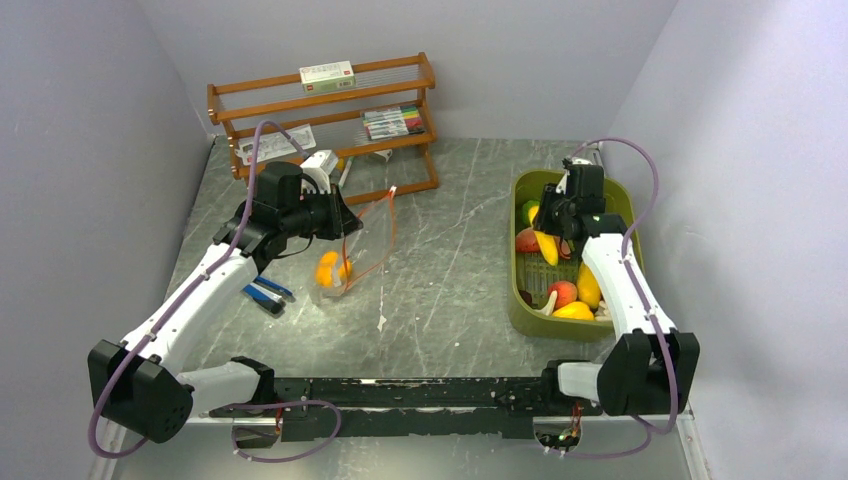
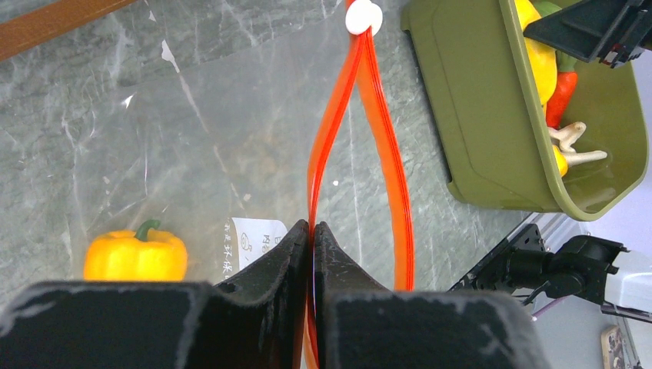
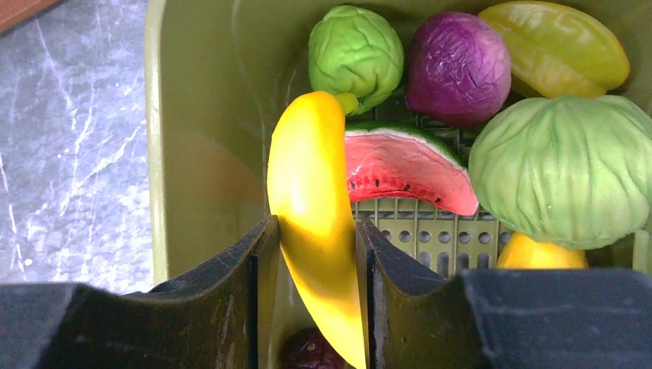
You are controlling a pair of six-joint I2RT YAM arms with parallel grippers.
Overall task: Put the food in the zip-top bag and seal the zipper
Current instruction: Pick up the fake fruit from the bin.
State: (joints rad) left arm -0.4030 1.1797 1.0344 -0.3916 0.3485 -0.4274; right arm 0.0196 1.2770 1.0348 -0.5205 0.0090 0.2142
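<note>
The task is judged to be in its early part: one piece of food is bagged, a second is gripped, and the zipper is not yet sealed.

Well to the left of the olive-green bin (image 1: 519,300), the zip-top bag (image 2: 192,146) is held up by the left gripper (image 2: 311,229), whose jaws are pressed together on one strip of the zipper (image 2: 329,138). The other strip is bowed away towards the bin, so the mouth is open. Both strips are joined at the white slider (image 2: 363,17), at the end farthest from the gripper. A yellow bell pepper (image 2: 135,255) is seen through the clear film and is taken to lie inside the bag, on the side away from the bin. Apart from a printed white label (image 2: 250,246), nothing else is made out there.

Most of the food is yet to be moved out of the bin. Near the bin's left wall a banana (image 3: 311,192) is clamped across its middle by the right gripper (image 3: 315,231). Whether it is lifted clear of the bin floor cannot be told. Beside it, further into the bin, a watermelon slice (image 3: 407,173) is seen, with a small green cabbage (image 3: 356,54), a purple cabbage (image 3: 457,65) and a yellow-green starfruit (image 3: 557,46) behind it, and a large green cabbage (image 3: 565,169) to the right. More red and yellow pieces are visible at the bin's near end in the top view.

The banana and the rest are left to be carried over to the open mouth, after which the slider is to be drawn along the zipper.
</note>
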